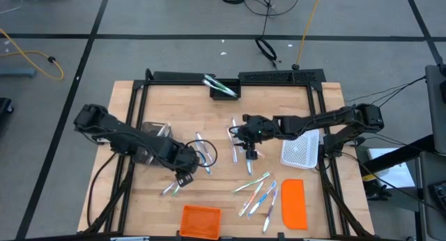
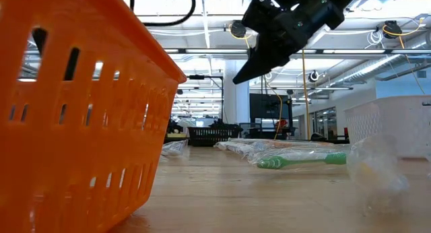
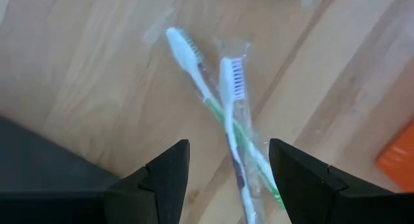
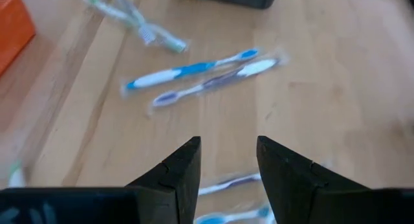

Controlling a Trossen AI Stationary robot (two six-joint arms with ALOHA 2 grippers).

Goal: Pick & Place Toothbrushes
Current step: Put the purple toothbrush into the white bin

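Wooden table (image 1: 139, 206), pale butcher-block top in a dark frame, carrying everything listed here. Left arm (image 1: 118, 135), dark and jointed, reaches from the table's left edge toward the front middle, bent low over the wood. Right arm (image 1: 327, 120) stretches from the right edge across to the table's centre, nearly straight, wrist angled down. White mesh basket (image 1: 301, 150) sits beneath the right arm, near the right edge. Orange lid (image 1: 293, 203), flat, lies in front of the white basket. Orange basket (image 1: 201, 220) stands at the front edge, left of the lid; it fills the near side of the low view. Black bin (image 1: 225, 90) rests at the far edge, with a few toothbrushes sticking out. Left gripper (image 3: 228, 179) hangs just above the wood with fingers partly open and nothing between them, directly over two wrapped green-and-white toothbrushes (image 3: 226, 114) that cross each other. Right gripper (image 4: 228, 166) hovers above the table's centre, fingers parted and empty, raised clear of the surface in the low view. Loose toothbrushes: a blue-and-white pair (image 4: 200, 75) side by side ahead of the right gripper; a cluster (image 1: 258, 193) between the orange basket and the lid; a green one (image 2: 300, 161) flat on the wood in the low view.
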